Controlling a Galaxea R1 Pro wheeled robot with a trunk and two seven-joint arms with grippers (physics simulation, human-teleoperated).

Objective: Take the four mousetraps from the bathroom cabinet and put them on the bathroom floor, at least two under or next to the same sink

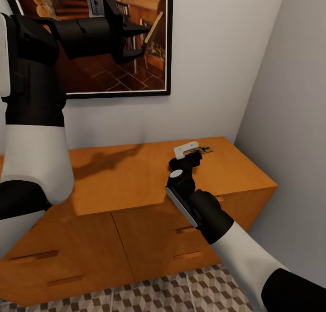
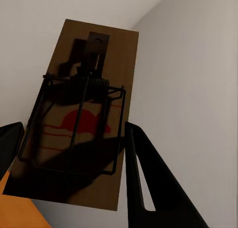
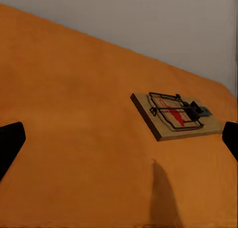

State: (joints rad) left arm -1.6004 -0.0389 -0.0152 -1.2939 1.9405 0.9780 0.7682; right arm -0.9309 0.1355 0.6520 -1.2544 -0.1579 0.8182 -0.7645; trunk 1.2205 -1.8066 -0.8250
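Note:
My left gripper [image 1: 144, 42] is raised high in front of the framed picture, shut on a mousetrap [image 1: 154, 27]. In the left wrist view that tan board with its dark wire and red mark [image 2: 74, 123] sits gripped between the black fingers [image 2: 148, 178]. A second mousetrap [image 1: 206, 150] lies flat on the orange-brown cabinet [image 1: 113, 176], near the top's back right corner. My right gripper [image 1: 197, 155] hovers low just short of it, open; the trap [image 3: 176, 116] lies ahead of the spread fingertips [image 3: 10, 143], not between them. The bathroom sink is out of view.
A large framed picture [image 1: 90, 83] hangs on the wall behind the cabinet. A grey side wall [image 1: 294, 122] closes in on the right, close to the cabinet's end. A strip of cube-patterned bathroom floor [image 1: 181, 294] shows below the drawer fronts [image 1: 63, 262].

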